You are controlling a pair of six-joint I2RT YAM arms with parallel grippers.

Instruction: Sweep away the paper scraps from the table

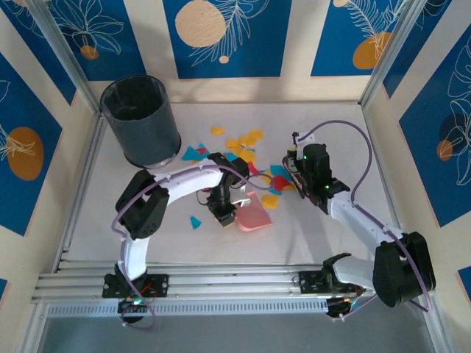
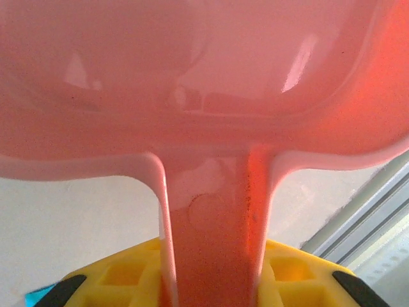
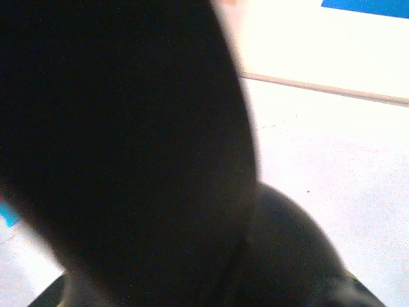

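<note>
Left gripper [image 1: 224,215] is clamped on the handle of the pink dustpan [image 1: 255,215]; in the left wrist view the handle is pinched between the yellow fingers [image 2: 121,278]. Pan long axis runs roughly left-to-right on the table [image 1: 324,228], handle at the left gripper, mouth judged to face right. Right gripper [image 1: 295,170] is in motion right of and slightly beyond the pan. Its opening cannot be told: the right wrist view is blocked by a dark blurred shape [image 3: 128,128], possibly a held tool, not confirmed. Paper scraps [image 1: 243,141] are spread mid-table, mostly beyond the pan toward the far wall, right of the black bin [image 1: 140,118]. The nearest scraps [image 1: 271,197] sit just beside the pan's far-right corner, between the 2 grippers. Key relation: that bunch lies left of and nearer than the right gripper, with the pan mouth just past it, so the right arm is better placed to push. The stroke is judged to be needed leftward and toward the near edge, roughly along the pan axis. 1 teal scrap [image 1: 196,221] is stranded left of the left gripper, behind the handle end; the pan would have to be repositioned for it. Task is judged early: no scraps are made out in the pan.
</note>
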